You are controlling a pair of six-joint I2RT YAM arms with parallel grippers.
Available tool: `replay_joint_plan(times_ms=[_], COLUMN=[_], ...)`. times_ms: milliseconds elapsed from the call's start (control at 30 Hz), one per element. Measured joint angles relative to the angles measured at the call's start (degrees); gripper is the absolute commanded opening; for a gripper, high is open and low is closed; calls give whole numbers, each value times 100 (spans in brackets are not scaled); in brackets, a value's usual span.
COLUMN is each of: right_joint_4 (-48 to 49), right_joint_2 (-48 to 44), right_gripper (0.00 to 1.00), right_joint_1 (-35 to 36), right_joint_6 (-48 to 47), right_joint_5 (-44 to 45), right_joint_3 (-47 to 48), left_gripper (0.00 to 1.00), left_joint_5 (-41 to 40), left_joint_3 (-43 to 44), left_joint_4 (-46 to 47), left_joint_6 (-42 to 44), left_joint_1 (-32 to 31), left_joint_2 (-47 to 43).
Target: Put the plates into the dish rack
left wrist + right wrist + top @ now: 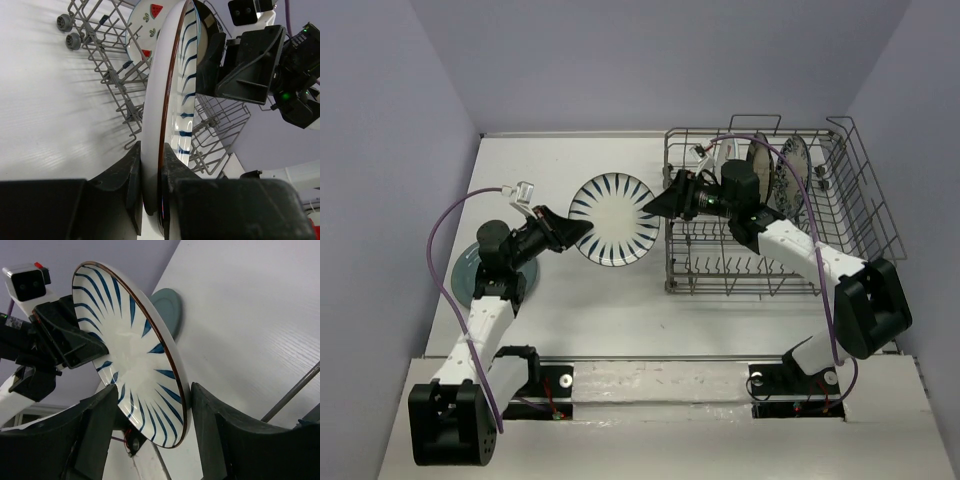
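Blue-striped white round plate hangs just left of your grey wire dish rack, clamped in the left gripper; the right gripper (rack-side) straddles its rim, unclenched.

No readable text, label, brand, number or sign on the blue-striped plate, the dish rack or elsewhere.

The round white plate with blue radial stripes carries a thin brown line along its rim. The plain round teal plate has no pattern. Inside the grey metal wire rack, a round white plate with red wedges shows green edging on the wedges. The left pincer and right pincer are black, and the desk is white.
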Motion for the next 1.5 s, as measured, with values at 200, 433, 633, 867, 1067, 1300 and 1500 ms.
replay_joint_plan(times_ms=[200, 433, 633, 867, 1067, 1300, 1500], right_joint_4=[302, 361, 389, -1132, -2837, -3735, -4087], right_joint_2=[-2, 0, -74, -588, -918, -549, 334], right_gripper=[65, 10, 7, 7, 7, 7, 7], right_joint_1=[28, 229, 195, 192, -87, -195, -195], right_joint_6=[-46, -92, -223, -675, -1473, -2448, -3080], right_joint_5=[-514, -890, -1010, 131, 2378, 5010, 6210], right_joint_3=[-127, -111, -103, 203, 1456, 2940, 3687], left_gripper=[5, 11, 99, 99, 99, 99, 99], left_joint_5=[391, 855, 955, 610, 168, -302, -400], left_joint_3=[-122, -256, -291, -208, 129, 354, 354], left_joint_4=[446, 920, 1178, 490, -507, -1279, -1528], left_joint_6=[-339, -658, -944, -391, 378, 990, 1154], left_joint_1=[-44, -153, -140, -151, -188, -431, -531], left_joint_2=[4, -37, -162, -498, -691, -798, -800])
